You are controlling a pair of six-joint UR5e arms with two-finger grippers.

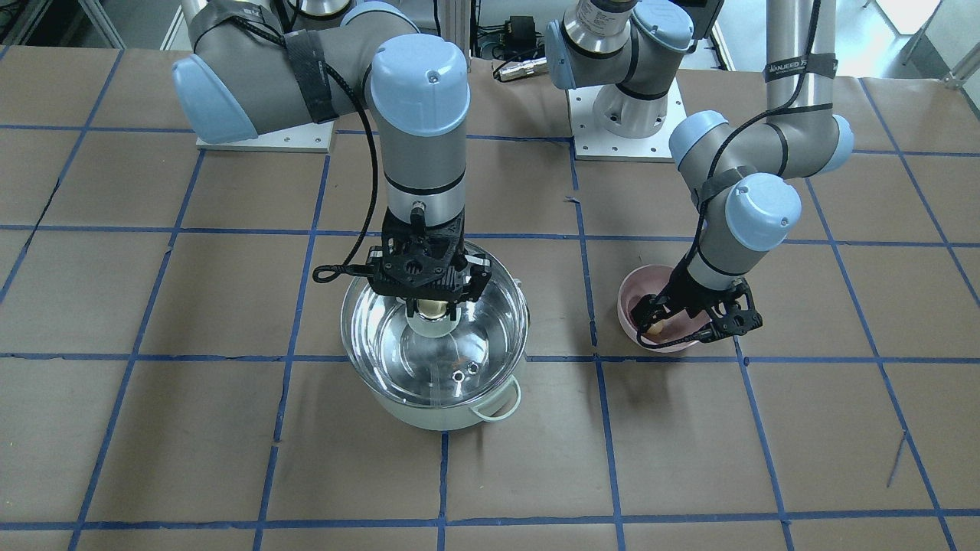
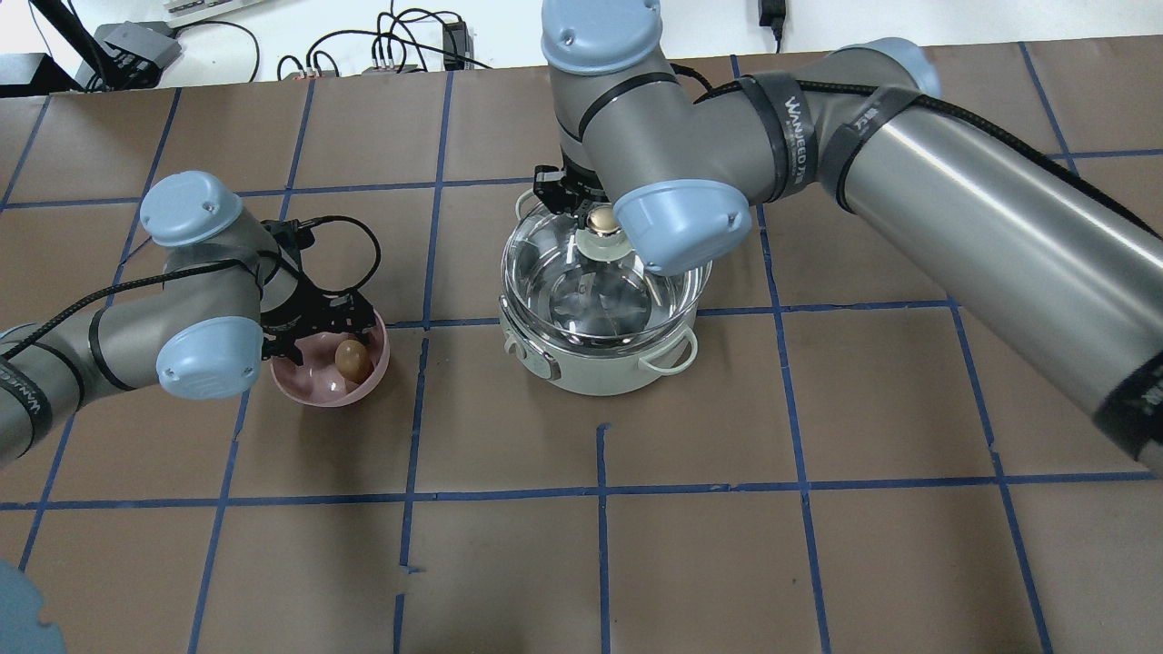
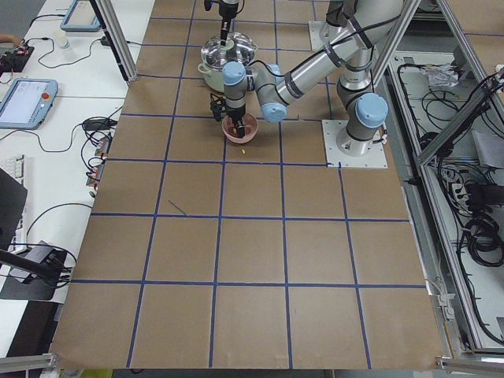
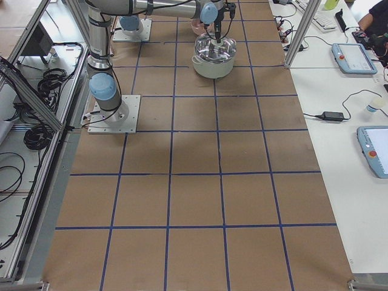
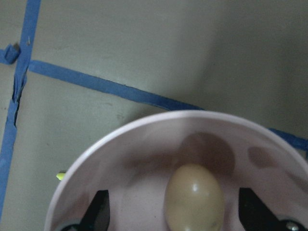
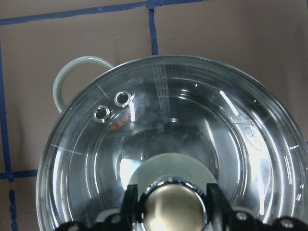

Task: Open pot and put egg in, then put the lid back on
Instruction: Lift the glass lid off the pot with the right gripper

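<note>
The pale mint-green pot stands mid-table, also in the overhead view. The clear glass lid sits over its mouth, seemingly slightly raised. My right gripper is shut on the lid's gold knob, fingers pressed on both sides. The tan egg lies in the pink bowl. My left gripper is open, lowered into the bowl, one fingertip on each side of the egg with gaps between.
The pot's loop handle sticks out toward the operators' side. Both arm bases stand at the table's robot edge. A small yellow speck lies beside the bowl. Blue tape lines cross the brown table.
</note>
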